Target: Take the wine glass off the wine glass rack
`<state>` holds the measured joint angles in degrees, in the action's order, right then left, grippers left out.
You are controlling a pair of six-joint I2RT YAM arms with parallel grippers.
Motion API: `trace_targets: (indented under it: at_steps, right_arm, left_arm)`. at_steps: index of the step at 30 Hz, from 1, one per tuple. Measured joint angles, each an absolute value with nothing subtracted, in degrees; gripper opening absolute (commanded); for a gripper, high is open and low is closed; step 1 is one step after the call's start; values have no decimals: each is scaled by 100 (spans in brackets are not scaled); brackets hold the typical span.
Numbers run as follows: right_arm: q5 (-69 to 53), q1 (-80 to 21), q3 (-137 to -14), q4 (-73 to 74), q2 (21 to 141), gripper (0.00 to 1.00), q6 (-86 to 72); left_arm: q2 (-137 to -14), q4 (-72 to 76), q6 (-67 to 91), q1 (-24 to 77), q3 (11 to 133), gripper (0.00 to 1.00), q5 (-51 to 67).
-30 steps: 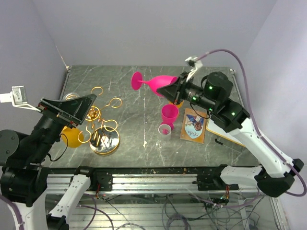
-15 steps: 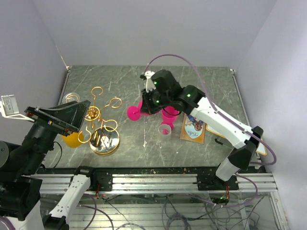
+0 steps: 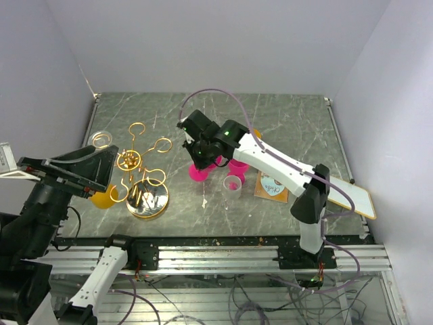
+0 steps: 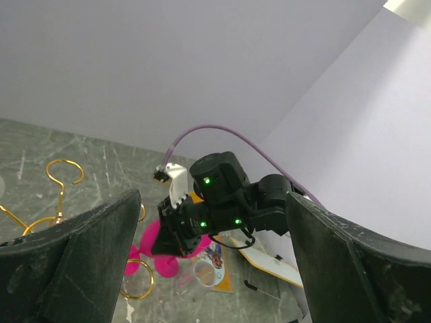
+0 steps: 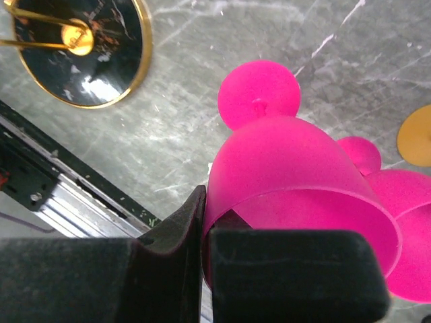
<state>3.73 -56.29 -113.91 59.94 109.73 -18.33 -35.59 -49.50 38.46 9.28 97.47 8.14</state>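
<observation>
Right claw (image 5: 205, 232) is clamped on the rim of the pink wine glass (image 5: 289, 168), one finger on the outside of the bowl and the other over its mouth. Beyond the fingers the bowl narrows to its round foot, which hangs low over the grey marbled bench (image 5: 168, 134); I cannot tell whether it touches. The glass is off the gold wine glass rack (image 3: 139, 169), whose shiny disc base (image 5: 81, 47) lies well apart to the left. A second pink cup (image 3: 238, 164) stands just beside the held glass, and a small clear cup (image 3: 233, 183) is near.

A pinch on the rim alone looks thin: the glass could pivot or slip in the grip. Let go before the foot sits flat and it would likely topple into the pink cup.

From its base the right arm stretches diagonally leftward across the bench, wrist bent down over the middle. At the left edge the left arm is raised, and the left claw (image 4: 212, 222) has its fingers wide apart, holding nothing.
</observation>
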Motion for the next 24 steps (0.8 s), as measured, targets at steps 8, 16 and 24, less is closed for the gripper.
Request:
trace_targets:
  at_steps: [8, 16, 24]
  right_arm:
    - [528, -5634, -11399, 6340, 11389, 0, -1809]
    - [692, -5634, -11281, 6431, 11402, 0, -1811]
    - [725, -5634, -11069, 6418, 11432, 0, -1811]
  left_arm:
    - [-3562, -5081, 3618, 934, 9859, 99, 572]
    - [-3562, -5113, 3553, 950, 9863, 99, 502]
    - [-3562, -5205, 3546, 961, 9863, 99, 464]
